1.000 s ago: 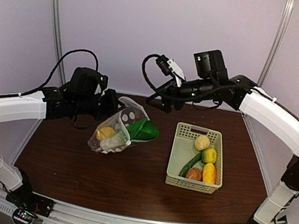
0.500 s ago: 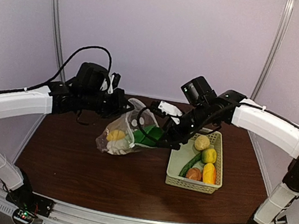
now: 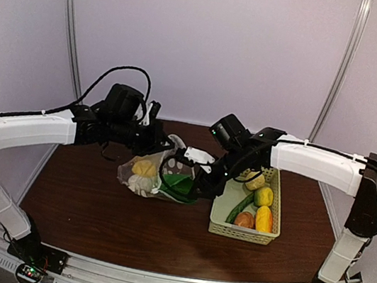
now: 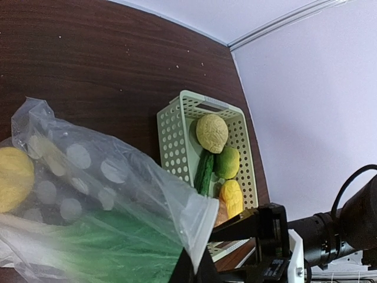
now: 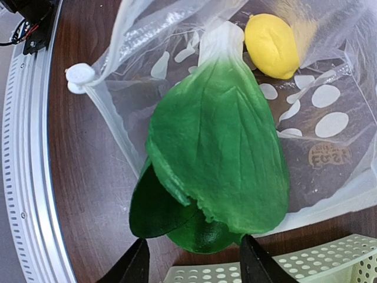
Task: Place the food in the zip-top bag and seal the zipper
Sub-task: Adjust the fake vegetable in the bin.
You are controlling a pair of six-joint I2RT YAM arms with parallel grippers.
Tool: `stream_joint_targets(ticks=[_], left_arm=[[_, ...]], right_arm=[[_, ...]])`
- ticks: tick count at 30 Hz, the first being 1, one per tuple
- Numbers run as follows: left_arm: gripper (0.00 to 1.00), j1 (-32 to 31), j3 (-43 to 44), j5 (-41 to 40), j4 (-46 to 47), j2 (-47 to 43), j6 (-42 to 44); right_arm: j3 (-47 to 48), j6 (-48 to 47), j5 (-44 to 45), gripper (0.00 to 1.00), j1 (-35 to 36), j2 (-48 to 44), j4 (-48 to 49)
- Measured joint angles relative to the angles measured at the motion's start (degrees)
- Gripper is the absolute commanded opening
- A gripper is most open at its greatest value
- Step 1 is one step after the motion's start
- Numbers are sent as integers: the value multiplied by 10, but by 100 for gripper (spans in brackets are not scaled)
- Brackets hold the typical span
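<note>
The zip-top bag (image 3: 142, 174), clear with white dots, hangs from my left gripper above the table with its mouth toward the basket. My left gripper (image 3: 157, 141) is shut on the bag's upper mouth edge (image 4: 203, 221) and holds it up. Inside the bag lie a yellow lemon (image 5: 271, 44) and the green leafy vegetable (image 5: 218, 153), whose leaf end sticks out of the mouth. My right gripper (image 5: 196, 262) is open, with one finger on each side of that leaf end. The zipper (image 5: 108, 112) runs along the lower mouth edge.
The pale green basket (image 3: 220, 205) stands right of the bag. It holds a cream round piece (image 3: 255, 181), a green-yellow lemon (image 3: 264, 196), a cucumber (image 3: 239, 208), an orange-yellow piece (image 3: 264, 218) and a brown piece (image 3: 244, 220). The right arm reaches over the basket's left rim.
My right arm has come down from the back of the table to the bag's mouth and its jaws have narrowed. The left arm has carried the bag's mouth edge to the right.
</note>
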Motion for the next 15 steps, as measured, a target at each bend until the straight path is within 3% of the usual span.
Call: stream_joint_targets(ticks=[5, 10, 15], left_arm=[[0, 0, 0, 8, 0, 0, 0], [0, 0, 5, 21, -14, 0, 1], [0, 0, 9, 24, -31, -4, 10]], right_arm=[[-9, 10, -5, 30, 8, 2, 46], [-23, 26, 9, 3, 7, 2, 94], [-26, 40, 43, 0, 7, -7, 145]])
